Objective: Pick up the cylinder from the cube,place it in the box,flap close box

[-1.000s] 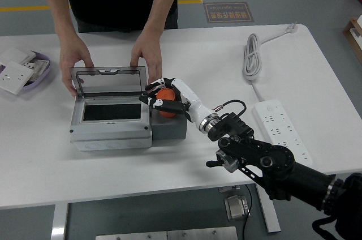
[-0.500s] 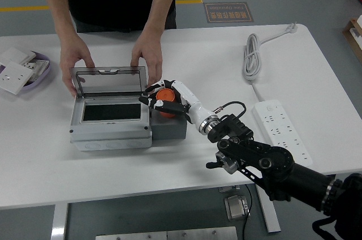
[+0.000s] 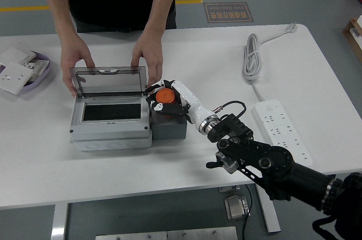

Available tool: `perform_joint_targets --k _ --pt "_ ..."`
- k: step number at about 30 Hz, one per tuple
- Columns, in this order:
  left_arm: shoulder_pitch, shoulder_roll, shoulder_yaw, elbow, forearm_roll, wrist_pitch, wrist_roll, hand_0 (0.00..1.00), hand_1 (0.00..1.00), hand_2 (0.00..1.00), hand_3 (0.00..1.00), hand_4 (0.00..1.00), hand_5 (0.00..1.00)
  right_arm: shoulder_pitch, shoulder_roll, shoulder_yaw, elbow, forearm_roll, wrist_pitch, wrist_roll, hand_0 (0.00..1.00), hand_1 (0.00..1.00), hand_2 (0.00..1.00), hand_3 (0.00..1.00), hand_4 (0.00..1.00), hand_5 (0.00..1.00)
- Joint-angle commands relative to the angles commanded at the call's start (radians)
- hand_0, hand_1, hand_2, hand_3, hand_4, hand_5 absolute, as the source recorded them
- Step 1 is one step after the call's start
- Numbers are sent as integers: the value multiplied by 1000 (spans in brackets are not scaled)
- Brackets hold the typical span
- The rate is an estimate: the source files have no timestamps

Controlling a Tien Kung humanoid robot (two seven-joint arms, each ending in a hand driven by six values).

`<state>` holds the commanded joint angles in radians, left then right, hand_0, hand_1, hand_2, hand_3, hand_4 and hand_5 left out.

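The orange cylinder [image 3: 164, 98] is held in my right hand [image 3: 162, 100], whose fingers are curled around it, just above the dark grey cube [image 3: 170, 127]. The grey box [image 3: 111, 121] stands left of the cube with its clear lid [image 3: 108, 82] tilted up and open. A person at the far side holds the lid's top edge with both hands [image 3: 148, 52]. My left arm is out of view.
A white power strip [image 3: 281, 130] lies at the right, with a coiled white cable [image 3: 252, 56] behind it. A purple tray [image 3: 33, 73] with white switch plates sits at the far left edge.
My right hand has closed tighter on the orange cylinder and lifted it slightly up and left off the cube. The person's hands stay on the lid.
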<state>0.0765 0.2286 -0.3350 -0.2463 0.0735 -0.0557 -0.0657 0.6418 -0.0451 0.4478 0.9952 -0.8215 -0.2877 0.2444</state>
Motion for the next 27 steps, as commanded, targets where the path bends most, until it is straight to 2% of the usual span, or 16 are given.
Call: perform_joint_targets --k 2,3,8,9,14,15,20,21,26,27 --pt "0 0 1 0 0 0 0 629 647 625 668 722 253 0 1 -1 -1 6 1 2 619 555 520 554 538 61" --pt "1 0 1 0 0 0 0 629 647 625 668 722 253 -1 1 -2 -1 8 1 2 619 559 532 566 620 2" --pt "1 1 1 0 0 0 -1 629 647 625 668 722 253 -3 2 -8 -3 19 0 5 619 559 532 566 620 2" --pt "1 1 2 0 -1 0 -1 629 647 625 668 722 253 -3 2 -11 -4 21 0 5 625 563 527 550 502 52" --pt "4 0 3 1 -3 1 -2 629 647 625 668 722 253 -4 6 -19 -1 29 -4 5 625 563 527 550 502 52" --pt "4 0 4 1 -3 1 -2 629 647 625 668 722 253 -4 6 -20 1 30 -6 4 657 550 498 504 353 2" --pt "8 0 10 3 -12 2 -2 629 647 625 668 722 253 3 5 -13 27 21 -18 -6 657 550 498 504 353 2" --pt "9 0 12 4 -15 2 -2 629 647 625 668 722 253 6 4 -12 34 17 -21 -9 562 504 443 402 2 2" --pt "13 2 19 7 -26 3 -2 629 647 625 668 722 253 20 4 -7 61 10 -28 -17 562 504 443 402 2 2" --pt "14 3 19 7 -27 3 -2 629 647 625 668 722 253 24 5 -7 64 10 -29 -18 496 446 403 298 2 2"
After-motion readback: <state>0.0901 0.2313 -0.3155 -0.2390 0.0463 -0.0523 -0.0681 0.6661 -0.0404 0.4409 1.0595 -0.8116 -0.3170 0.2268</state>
